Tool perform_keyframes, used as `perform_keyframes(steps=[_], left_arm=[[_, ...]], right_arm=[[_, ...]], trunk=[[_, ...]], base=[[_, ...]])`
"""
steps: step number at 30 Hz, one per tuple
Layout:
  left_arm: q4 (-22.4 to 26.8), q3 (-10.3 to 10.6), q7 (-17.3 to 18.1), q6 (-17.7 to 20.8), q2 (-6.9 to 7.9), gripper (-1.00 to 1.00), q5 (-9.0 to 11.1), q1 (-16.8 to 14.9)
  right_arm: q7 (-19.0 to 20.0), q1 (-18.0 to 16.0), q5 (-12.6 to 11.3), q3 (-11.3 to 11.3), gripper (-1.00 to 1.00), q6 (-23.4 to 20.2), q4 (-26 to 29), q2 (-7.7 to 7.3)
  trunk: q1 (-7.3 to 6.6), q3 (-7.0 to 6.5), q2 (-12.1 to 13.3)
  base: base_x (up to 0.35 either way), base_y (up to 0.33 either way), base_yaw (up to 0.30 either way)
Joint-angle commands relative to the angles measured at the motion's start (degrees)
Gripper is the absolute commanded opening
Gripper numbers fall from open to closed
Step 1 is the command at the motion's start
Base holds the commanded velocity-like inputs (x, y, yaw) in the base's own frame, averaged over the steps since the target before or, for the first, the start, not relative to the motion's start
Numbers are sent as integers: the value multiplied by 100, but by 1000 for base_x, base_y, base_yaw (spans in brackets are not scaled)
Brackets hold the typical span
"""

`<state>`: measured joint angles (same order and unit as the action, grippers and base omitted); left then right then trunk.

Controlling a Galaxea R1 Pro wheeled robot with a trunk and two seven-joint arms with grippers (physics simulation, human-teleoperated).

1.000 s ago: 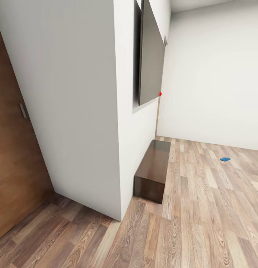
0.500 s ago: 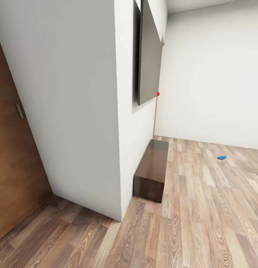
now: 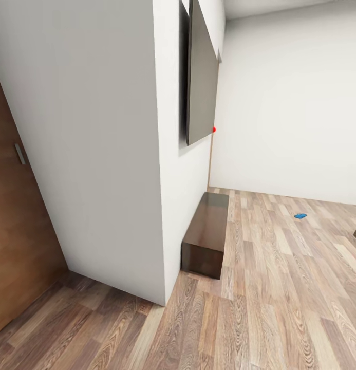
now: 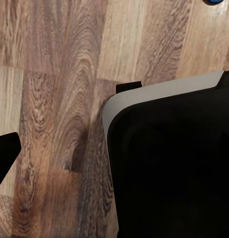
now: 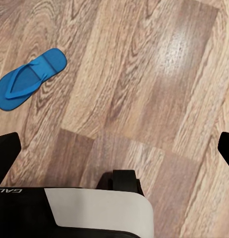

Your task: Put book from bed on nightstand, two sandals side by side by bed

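Camera panned right, sandal (image 5: 28, 79) lying diagonally

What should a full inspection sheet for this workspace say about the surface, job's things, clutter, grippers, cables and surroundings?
Surface: wood-plank floor.
Job's things: blue sandal on the floor far ahead; a blue sandal lies flat in the right wrist view; same one or not, cannot tell.
Clutter: nothing seen.
Grippers: right gripper fingers wide apart, holding nothing; left gripper shows one finger, state unclear.
Cables: nothing seen.
Surroundings: white wall, wooden door, low dark cabinet, dark wall panel.
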<state>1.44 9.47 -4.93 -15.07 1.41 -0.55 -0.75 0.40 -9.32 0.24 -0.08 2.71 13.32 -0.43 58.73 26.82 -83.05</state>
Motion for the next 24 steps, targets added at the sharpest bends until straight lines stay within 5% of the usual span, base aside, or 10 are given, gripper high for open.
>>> perform_keyframes(steps=[1,10,24], left_arm=[[-4,48,-35,-18,0,100,-7,-3],[-4,50,-35,-16,0,100,-7,-2],[-4,53,-35,-14,0,100,-7,-3]], right_arm=[[4,-3,2,-1,100,19,-5,-1],[4,-3,2,-1,100,19,-5,-1],[4,-4,2,-1,100,19,-5,4]], trunk=[[0,6,-3],[0,6,-3],[0,6,-3]], base=[[0,6,-14],[0,3,-65],[0,1,-228]])
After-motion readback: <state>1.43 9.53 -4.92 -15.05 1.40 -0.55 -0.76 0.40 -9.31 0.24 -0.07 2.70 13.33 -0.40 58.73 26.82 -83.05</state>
